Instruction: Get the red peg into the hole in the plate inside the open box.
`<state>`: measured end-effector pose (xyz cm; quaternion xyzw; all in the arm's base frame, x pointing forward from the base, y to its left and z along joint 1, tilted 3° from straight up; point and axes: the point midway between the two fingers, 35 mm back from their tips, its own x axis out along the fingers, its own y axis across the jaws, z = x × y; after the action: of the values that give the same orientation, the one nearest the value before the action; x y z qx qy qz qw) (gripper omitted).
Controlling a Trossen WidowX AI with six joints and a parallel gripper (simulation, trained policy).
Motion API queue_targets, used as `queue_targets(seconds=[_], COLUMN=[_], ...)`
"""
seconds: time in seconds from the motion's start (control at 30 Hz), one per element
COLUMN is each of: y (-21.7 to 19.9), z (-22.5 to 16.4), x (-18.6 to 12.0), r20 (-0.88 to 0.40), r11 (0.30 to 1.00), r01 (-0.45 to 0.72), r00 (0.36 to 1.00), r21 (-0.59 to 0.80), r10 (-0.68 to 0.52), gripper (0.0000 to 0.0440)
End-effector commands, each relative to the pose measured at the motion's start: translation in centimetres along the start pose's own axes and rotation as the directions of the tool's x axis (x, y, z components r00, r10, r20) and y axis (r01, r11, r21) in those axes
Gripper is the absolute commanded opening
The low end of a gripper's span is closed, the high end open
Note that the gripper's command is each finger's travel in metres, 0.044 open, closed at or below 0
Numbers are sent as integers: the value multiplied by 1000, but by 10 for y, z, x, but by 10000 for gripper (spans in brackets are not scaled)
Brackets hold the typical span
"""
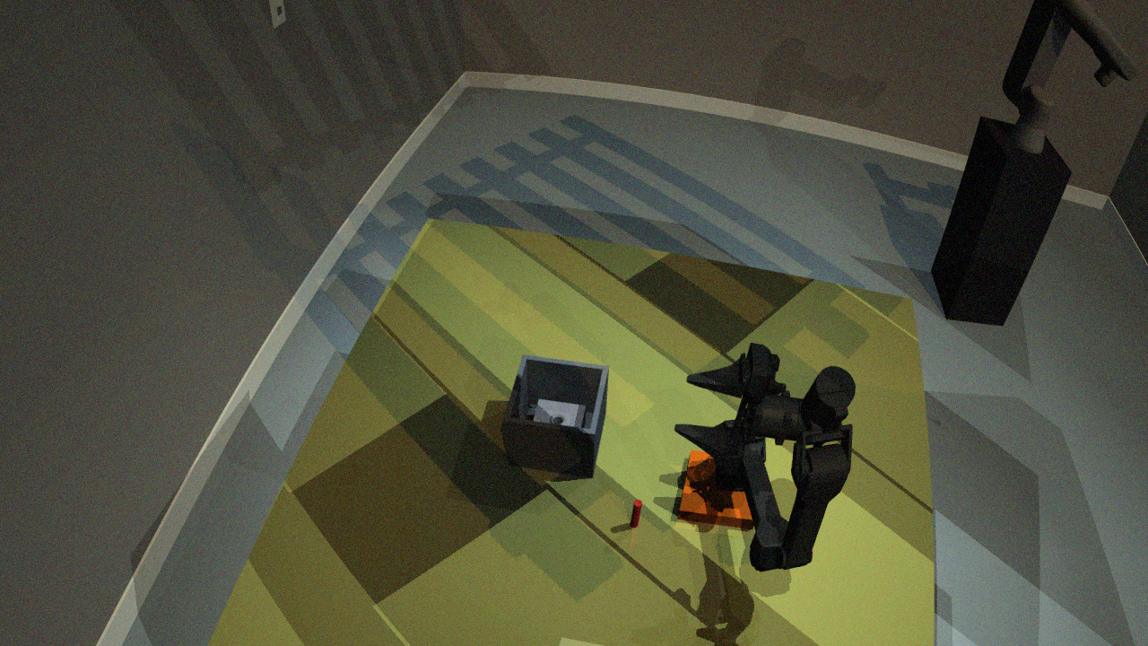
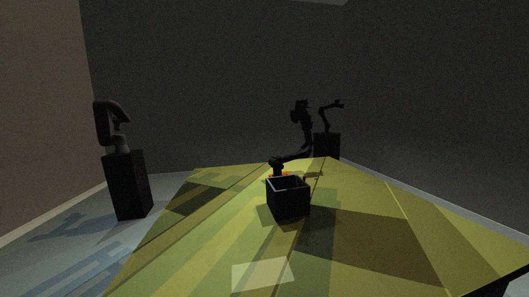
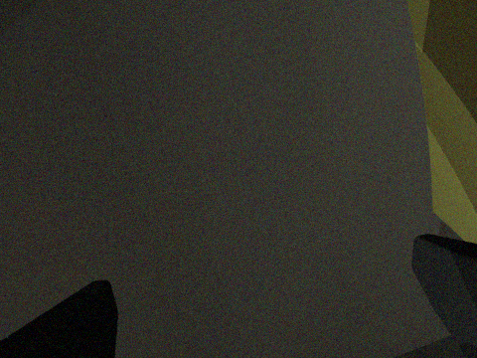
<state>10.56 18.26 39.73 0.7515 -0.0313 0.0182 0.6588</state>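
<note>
Gripper jaws: black, tapered fingers of the gripper (image 1: 682,403) (image 2: 305,104) (image 3: 260,261) spread wide apart, nothing between them; raised above the table.
Arm: black, jointed (image 1: 825,474) (image 2: 306,129), folded upward on the side of the box where the orange base lies.
Arm base: flat orange plate (image 1: 694,508) (image 2: 285,173), well apart from the box.
Peg: small, slim red cylinder (image 1: 635,514) (image 2: 304,178), plain-sided, its top brighter than its shaded side; standing upright on the table, outside the box, between box and orange base in the top view, casting a short shadow.
Box: dark grey, square, open-topped, straight-walled, paler rim (image 1: 566,361) (image 2: 288,202); the landmark piece.
Bottom plate: pale grey (image 1: 566,409), inside the box; dark round hole partly hidden by the near wall.
Table: yellow-green, patterned in darker patches (image 1: 449,554) (image 2: 211,251) (image 3: 454,199), beneath box and peg.
Pedestal: black block (image 1: 995,232) (image 2: 126,184) bearing another arm, well apart from the box, off the table.
</note>
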Motion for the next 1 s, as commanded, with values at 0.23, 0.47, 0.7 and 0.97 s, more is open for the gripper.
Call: queue_targets(seconds=[0.23,0.47,0.7,0.97], y=[16,37,45,39], z=[18,55,89,118], x=[-11,-13,1,28], r20=[-108,-192,-267,-341], r11=[994,964,908,811], r01=[65,157,282,440], r00=[993,974,942,885], r21=[91,213,311,385], r10=[-55,-116,-201,-318], gripper=[440,440,440,440])
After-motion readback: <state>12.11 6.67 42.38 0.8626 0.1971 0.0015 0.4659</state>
